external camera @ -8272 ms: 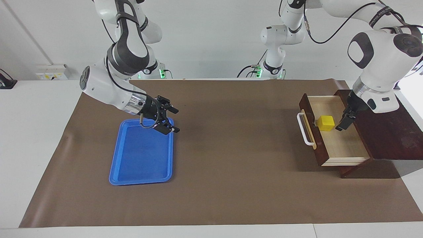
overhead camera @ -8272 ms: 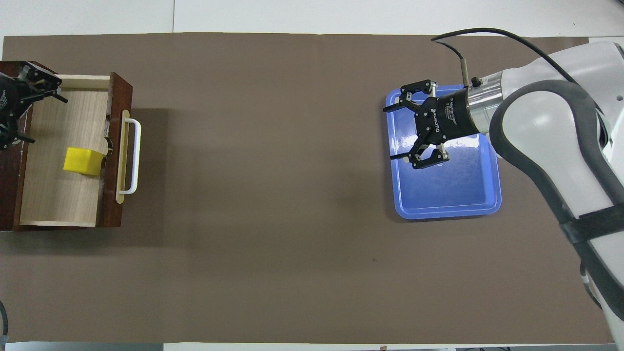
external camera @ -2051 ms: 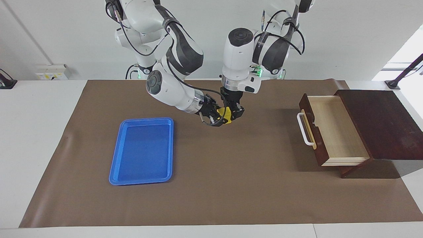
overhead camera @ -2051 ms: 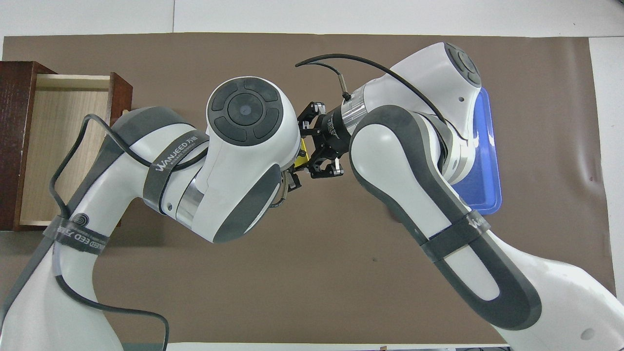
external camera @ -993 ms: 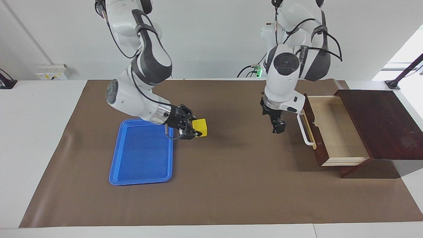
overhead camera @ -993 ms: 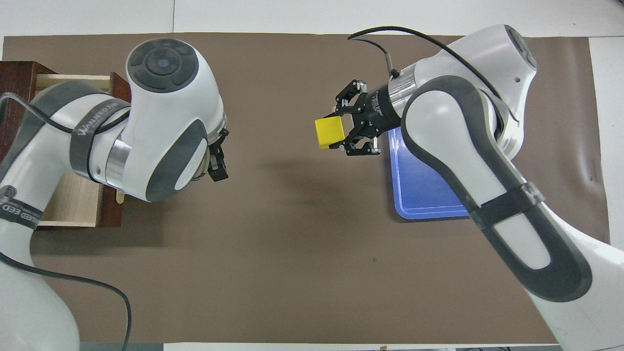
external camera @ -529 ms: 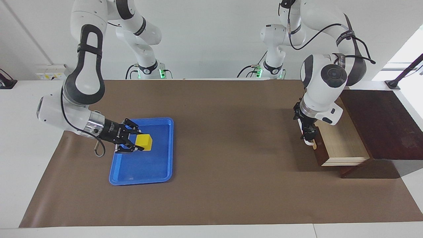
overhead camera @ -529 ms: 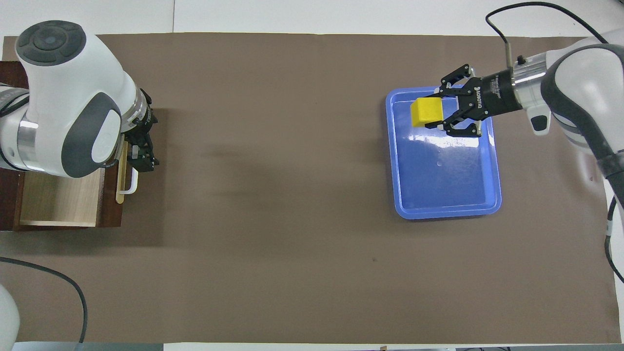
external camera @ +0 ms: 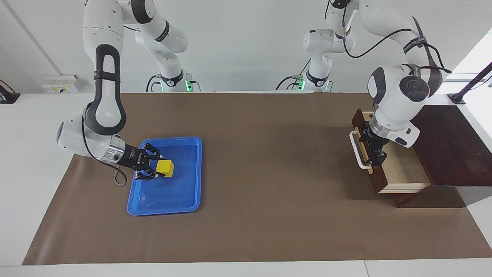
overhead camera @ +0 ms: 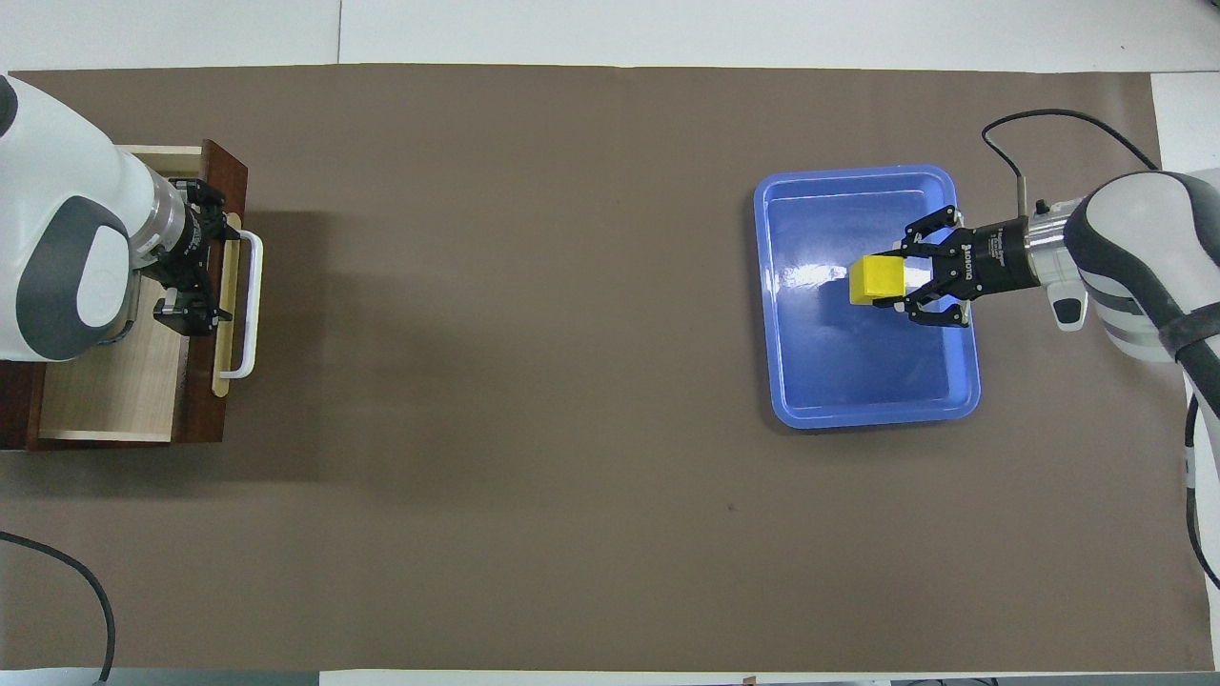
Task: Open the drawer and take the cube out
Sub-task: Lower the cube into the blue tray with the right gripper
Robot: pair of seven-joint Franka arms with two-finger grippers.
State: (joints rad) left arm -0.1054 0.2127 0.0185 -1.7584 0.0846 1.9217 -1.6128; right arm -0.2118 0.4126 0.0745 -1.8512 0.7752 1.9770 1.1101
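Note:
The yellow cube [external camera: 166, 167] [overhead camera: 879, 280] hangs low over the middle of the blue tray [external camera: 165, 211] [overhead camera: 867, 417], with my right gripper [external camera: 161, 168] [overhead camera: 891, 280] shut on it; I cannot tell whether it touches the tray floor. At the left arm's end of the table the dark wooden drawer [external camera: 403, 175] [overhead camera: 105, 391] stands partly open, its pale inside empty. My left gripper [external camera: 374, 148] [overhead camera: 195, 267] is open, down at the drawer's front panel, just inside the white handle [external camera: 355, 152] [overhead camera: 250, 305].
The drawer's dark wooden box [external camera: 453, 146] [overhead camera: 19, 419] lies at the table's edge. A brown mat [external camera: 269, 192] [overhead camera: 524, 381] covers the table between tray and drawer. A cable loop [external camera: 119, 179] hangs under my right wrist beside the tray.
My right gripper has carried the cube lower, toward the tray's middle. My left gripper has moved from outside the handle onto the drawer front, and the drawer has slid a little into its box.

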